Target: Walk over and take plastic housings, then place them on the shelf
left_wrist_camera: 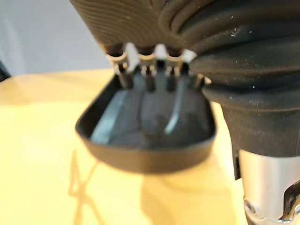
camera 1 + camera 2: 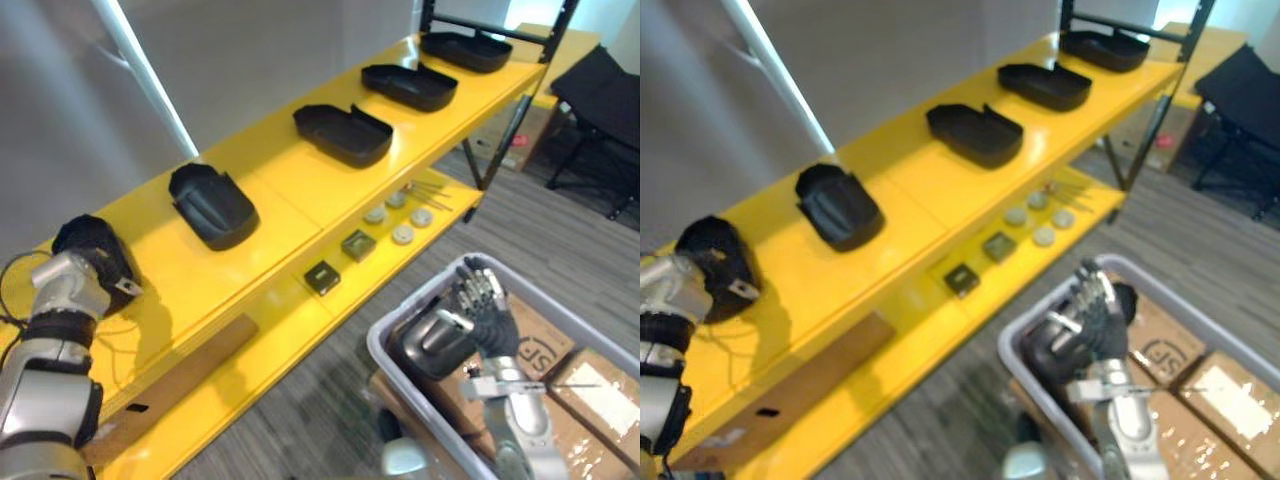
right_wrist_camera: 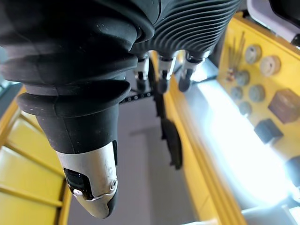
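Along the glossy yellow shelf [image 2: 290, 190], four black moulded plastic housings [image 2: 342, 133] are lying in a row. At its left end the left hand [image 2: 92, 252] is open at the rim of a fifth housing [image 1: 145, 145]. Above the grey plastic bin [image 2: 378, 338], the right hand [image 2: 487, 305] is spreading slack fingers over a shiny dark housing [image 2: 432, 345].

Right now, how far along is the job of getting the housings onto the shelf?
Done: four black housings sit in a row on the yellow shelf. In hand: the left hand is at a fifth housing on the shelf's near end. Left: the right hand, open, is above the grey bin that holds another housing.
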Controlling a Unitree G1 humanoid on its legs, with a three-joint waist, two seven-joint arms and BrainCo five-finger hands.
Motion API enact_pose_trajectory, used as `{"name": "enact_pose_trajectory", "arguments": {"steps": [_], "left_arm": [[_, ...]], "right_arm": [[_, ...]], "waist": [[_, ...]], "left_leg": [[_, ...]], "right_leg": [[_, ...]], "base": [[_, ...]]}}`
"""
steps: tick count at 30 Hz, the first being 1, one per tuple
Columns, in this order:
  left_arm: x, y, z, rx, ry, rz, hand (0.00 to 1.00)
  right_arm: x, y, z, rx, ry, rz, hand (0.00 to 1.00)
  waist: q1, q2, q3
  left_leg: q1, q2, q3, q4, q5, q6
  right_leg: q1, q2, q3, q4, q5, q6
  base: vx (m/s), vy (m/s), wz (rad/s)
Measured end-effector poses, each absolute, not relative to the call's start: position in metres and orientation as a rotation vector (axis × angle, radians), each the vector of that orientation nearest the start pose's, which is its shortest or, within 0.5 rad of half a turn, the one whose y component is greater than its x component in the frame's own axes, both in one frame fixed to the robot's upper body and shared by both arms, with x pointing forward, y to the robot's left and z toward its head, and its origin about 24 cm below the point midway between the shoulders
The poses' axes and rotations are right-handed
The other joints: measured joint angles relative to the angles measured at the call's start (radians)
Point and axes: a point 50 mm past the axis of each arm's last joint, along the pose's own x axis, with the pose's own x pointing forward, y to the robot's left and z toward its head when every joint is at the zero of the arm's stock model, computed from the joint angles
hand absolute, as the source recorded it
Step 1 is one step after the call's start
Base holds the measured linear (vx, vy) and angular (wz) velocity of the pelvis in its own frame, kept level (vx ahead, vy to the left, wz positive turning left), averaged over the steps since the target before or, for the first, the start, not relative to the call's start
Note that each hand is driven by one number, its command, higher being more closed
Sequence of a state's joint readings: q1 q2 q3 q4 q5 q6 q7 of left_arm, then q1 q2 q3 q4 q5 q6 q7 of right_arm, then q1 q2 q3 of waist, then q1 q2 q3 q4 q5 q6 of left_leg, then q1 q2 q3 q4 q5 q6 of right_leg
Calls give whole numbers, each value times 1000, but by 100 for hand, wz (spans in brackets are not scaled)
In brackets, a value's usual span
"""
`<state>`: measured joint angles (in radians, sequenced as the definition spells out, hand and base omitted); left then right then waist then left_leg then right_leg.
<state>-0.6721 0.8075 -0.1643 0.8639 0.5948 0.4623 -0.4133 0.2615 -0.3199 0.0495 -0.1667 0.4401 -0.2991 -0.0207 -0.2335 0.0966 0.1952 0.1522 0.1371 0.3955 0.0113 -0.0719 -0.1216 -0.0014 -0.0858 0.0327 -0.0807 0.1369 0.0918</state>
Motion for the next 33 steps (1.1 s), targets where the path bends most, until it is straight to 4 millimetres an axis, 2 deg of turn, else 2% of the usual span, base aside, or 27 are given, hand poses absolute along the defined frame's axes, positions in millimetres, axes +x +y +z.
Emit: {"name": "enact_pose_trajectory", "arguments": {"steps": [7, 22, 33], "left_arm": [[300, 386, 95, 1066, 972, 233, 0], [286, 390, 73, 1104, 987, 197, 0], [288, 388, 73, 1080, 955, 165, 0]], "right_arm": [[199, -207, 54, 133, -167, -27, 0], [199, -208, 52, 146, -159, -19, 0], [199, -209, 54, 123, -159, 27, 0]], "waist": [[2, -7, 10], [2, -8, 11], [2, -7, 10]], "left_leg": [[-3, 3, -1, 4, -1, -1], [-12, 10, 0, 21, -3, -3], [-10, 12, 5, 31, -4, -3]], "right_leg": [[-1, 0, -1, 0, 0, -1], [-4, 3, 0, 0, -1, -4], [-2, 8, 7, 0, 1, -10]], "base": [[0, 0, 0], [-7, 0, 0], [-39, 1, -2]]}}
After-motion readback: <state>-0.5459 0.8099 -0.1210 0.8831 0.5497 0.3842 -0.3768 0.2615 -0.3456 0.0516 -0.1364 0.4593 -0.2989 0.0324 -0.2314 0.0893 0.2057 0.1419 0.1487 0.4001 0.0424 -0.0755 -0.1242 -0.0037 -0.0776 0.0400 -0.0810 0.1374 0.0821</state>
